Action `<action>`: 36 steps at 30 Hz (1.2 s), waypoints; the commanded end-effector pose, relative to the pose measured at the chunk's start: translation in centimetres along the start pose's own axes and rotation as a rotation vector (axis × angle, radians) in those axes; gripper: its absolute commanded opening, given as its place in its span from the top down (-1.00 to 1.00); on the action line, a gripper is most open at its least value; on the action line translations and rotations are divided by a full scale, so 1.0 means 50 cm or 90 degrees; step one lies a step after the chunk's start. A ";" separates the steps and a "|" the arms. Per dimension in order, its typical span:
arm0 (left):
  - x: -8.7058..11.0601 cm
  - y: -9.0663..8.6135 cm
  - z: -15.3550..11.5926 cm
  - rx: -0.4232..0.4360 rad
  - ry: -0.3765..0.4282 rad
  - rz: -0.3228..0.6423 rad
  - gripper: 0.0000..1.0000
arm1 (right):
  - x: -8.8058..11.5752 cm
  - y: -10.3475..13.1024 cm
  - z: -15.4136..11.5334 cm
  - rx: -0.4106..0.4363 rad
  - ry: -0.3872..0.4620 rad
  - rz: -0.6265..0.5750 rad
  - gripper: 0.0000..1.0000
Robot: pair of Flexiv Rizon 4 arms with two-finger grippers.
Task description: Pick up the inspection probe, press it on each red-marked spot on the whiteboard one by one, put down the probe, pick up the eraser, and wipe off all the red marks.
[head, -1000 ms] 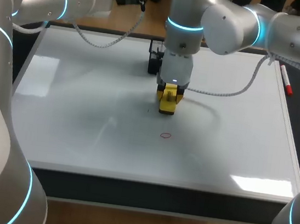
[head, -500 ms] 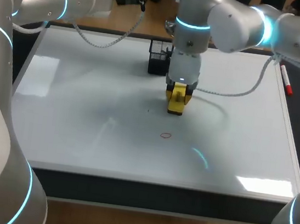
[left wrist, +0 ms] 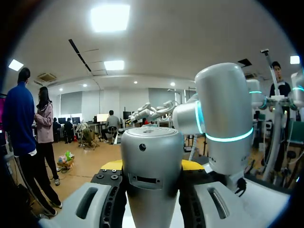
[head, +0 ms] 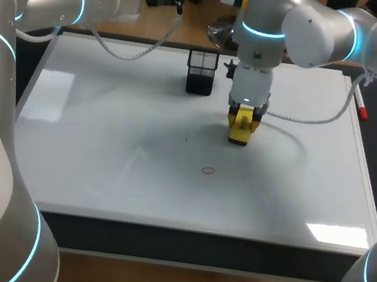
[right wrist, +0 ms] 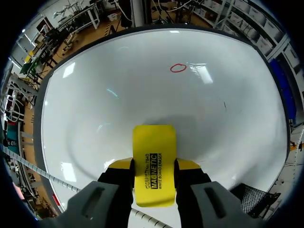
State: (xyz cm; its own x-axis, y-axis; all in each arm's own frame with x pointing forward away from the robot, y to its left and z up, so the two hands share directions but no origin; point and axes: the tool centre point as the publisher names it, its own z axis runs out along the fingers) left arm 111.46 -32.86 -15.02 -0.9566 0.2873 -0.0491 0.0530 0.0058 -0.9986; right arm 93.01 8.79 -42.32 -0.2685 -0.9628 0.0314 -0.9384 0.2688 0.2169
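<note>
The right gripper (head: 240, 125) is clamped on the yellow eraser (right wrist: 153, 156). The red mark (head: 207, 171) sits near the eraser, untouched. A wipe beside the mark could miss it.

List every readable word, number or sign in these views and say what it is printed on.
"MAGNETIC": on the yellow eraser in the right hand.
"WHITE BOARD ERASER": same eraser, next line.
Smaller line beside them: too blurred to read.
Nothing else legible.
</note>
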 end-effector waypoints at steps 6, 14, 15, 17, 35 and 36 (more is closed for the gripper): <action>-0.004 0.000 -0.001 0.001 0.003 0.000 1.00 | 0.062 0.019 -0.068 0.072 -0.029 0.029 1.00; -0.004 0.000 -0.001 0.001 0.003 0.000 1.00 | 0.138 0.008 -0.097 0.097 -0.044 0.089 1.00; -0.004 0.000 -0.001 0.001 0.003 0.000 1.00 | 0.148 0.007 -0.098 0.098 -0.042 0.097 1.00; -0.004 0.000 -0.001 0.001 0.003 0.000 1.00 | 0.165 0.011 -0.101 0.099 -0.044 0.113 1.00; -0.004 0.000 -0.001 0.001 0.003 0.000 1.00 | 0.343 0.005 -0.097 0.087 -0.073 0.236 1.00; -0.004 0.000 -0.001 0.001 0.003 0.000 1.00 | 0.351 0.004 -0.096 0.086 -0.075 0.242 1.00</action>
State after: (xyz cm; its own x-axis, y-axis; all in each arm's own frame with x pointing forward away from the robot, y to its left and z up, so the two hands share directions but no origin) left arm 111.46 -32.86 -15.02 -0.9566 0.2873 -0.0491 0.0530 0.0058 -0.9986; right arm 90.02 -6.84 -37.39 -0.6139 -0.7893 0.0122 -0.7860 0.6126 0.0836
